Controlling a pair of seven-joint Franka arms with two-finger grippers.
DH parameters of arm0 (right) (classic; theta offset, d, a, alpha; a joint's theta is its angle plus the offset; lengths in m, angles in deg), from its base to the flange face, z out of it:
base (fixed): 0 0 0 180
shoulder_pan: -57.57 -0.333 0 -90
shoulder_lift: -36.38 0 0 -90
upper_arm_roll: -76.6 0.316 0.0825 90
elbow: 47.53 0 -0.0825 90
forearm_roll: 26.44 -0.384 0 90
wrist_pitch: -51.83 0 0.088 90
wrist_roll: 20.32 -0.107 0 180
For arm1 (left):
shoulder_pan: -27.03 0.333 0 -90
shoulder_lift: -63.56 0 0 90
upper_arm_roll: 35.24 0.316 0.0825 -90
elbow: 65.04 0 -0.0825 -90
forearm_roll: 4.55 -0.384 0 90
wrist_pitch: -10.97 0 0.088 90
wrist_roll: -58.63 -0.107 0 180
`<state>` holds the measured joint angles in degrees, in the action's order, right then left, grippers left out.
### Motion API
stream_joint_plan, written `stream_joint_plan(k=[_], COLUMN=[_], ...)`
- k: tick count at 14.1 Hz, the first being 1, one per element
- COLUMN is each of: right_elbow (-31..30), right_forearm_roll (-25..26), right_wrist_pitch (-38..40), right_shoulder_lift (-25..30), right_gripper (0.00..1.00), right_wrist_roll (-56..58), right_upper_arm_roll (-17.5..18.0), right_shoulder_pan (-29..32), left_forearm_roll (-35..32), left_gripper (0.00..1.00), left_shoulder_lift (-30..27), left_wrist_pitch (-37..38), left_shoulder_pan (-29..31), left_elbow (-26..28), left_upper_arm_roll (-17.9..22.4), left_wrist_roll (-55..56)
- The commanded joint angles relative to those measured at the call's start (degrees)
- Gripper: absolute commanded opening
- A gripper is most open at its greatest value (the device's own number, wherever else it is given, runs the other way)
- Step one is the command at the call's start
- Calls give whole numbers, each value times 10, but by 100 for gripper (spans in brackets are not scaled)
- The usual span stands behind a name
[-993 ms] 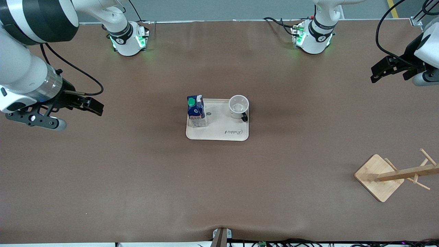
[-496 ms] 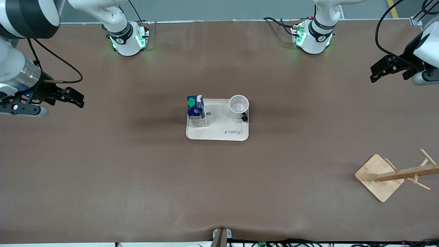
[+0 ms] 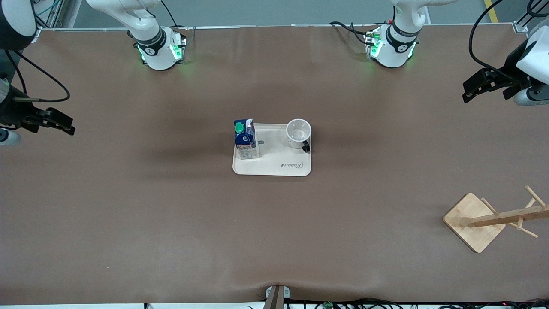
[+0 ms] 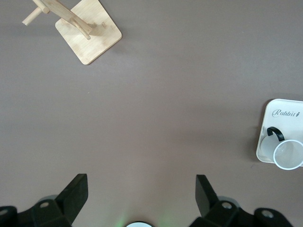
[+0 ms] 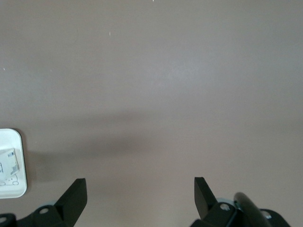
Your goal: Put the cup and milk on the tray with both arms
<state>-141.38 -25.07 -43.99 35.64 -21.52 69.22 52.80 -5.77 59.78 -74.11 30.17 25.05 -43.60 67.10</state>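
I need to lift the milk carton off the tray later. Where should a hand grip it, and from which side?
Probably the milk carton by its flat beige lower walls, coming from the right arm's end: it stands upright at that edge of the tray, with the cup toward the other end.

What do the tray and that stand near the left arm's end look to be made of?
The tray: cream, smooth, matte, with rounded corners and printed lettering; probably plastic or melamine, though the look leaves that open. The stand: pale wood, likely bamboo, judging by its light tan colour, square base and dowel pegs.
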Motion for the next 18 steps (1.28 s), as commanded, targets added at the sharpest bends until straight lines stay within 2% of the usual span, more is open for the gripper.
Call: stream_joint_plan(k=[1,5,10,18], right_elbow=[39,55,55,54], right_forearm_roll=[-10,-20,-21,-15], right_wrist_pitch=[26,93,94,100], right_shoulder_lift=[-6,1,2,1], right_gripper=[100,100,100,100], right_wrist_roll=[9,-13,-53,-50], right_upper_arm_roll=[9,11,12,11], right_shoulder_pan=[7,4,1,5], left_forearm_roll=[0,0,0,-1], left_gripper=[100,100,100,100], left_shoulder_lift=[-12,-12,-8,1], left_wrist_pitch=[9,18,20,20], left_shoulder_pan=[1,1,1,-2], left_elbow=[1,-10,-11,-19], left_upper_arm_roll=[-2,-1,0,-2], left_wrist_roll=[0,-1,-7,-7])
